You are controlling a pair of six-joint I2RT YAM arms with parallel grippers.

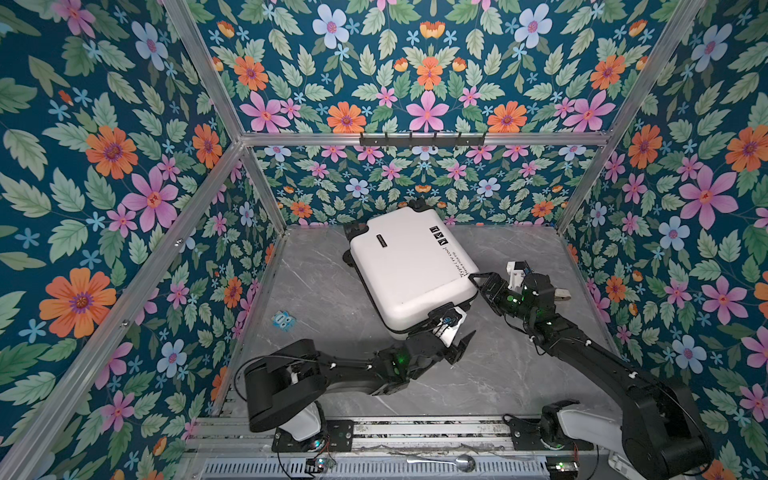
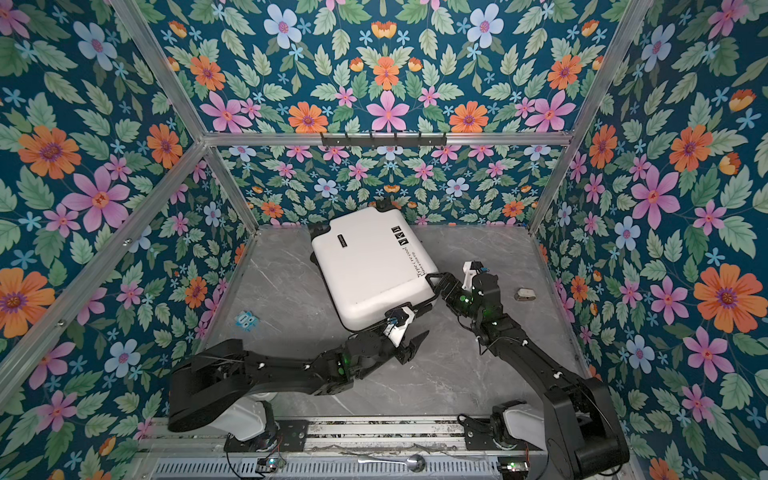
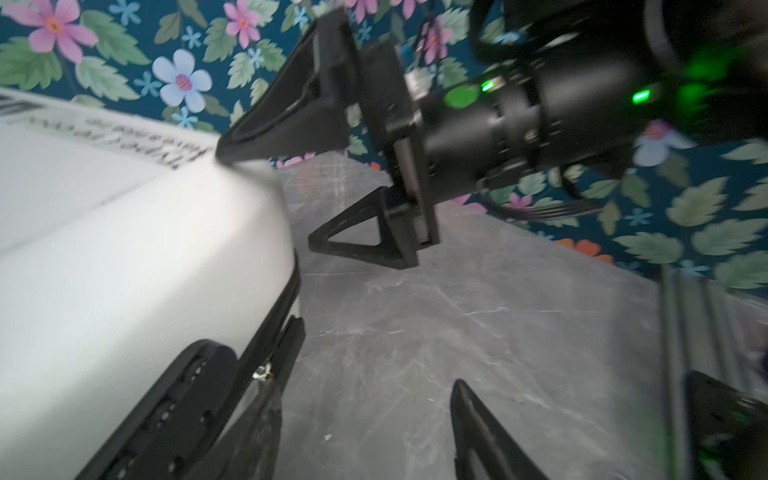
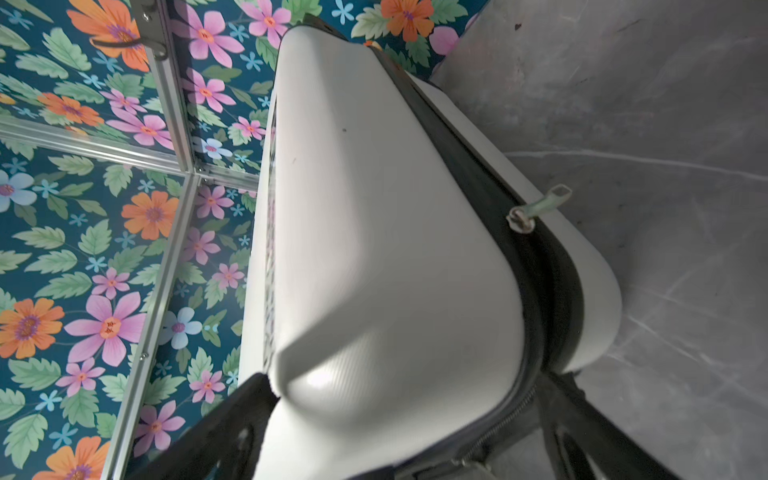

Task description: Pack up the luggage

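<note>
Top views both show a grey marble-patterned surface (image 1: pixel 324 291) inside a cell of floral walls. The luggage (image 1: pixel 411 266), a white hard-shell suitcase, lies shut and flat at the back middle of the surface, turned askew, printed shell up, black wheels (image 1: pixel 353 230) toward the back wall. Two black arms reach in from the front; the left gripper (image 1: pixel 455 336) sits at the case's near corner, and the right gripper (image 1: pixel 478 284) at the corner on the right of the views.

Left wrist view adds what the top views hide: the left gripper's jaws stand open, one finger (image 3: pixel 178 395) lying along the white shell beside the black zipper band (image 3: pixel 286 299), its partner free above the surface. The right gripper (image 3: pixel 266 197) shows there too, jaws spread wide; its upper fingertip touches the top shell, and its lower one is just beside the case's wall.

Right wrist view alone shows a pale green zipper pull (image 4: pixel 544 203) sticking out from the band, with the case's corner between that gripper's spread jaws.

Writing on the shell: three black square icons (image 1: pixel 438 235); a small black label plate (image 1: pixel 381 242); a line of black script (image 1: pixel 455 262), too small to read for sure, and blurred in the left wrist view.

A small blue packet (image 1: pixel 282 320) lies left of the case, well apart; a small grey object (image 2: pixel 524 294) lies beyond the right arm, seen whole in a top view.
</note>
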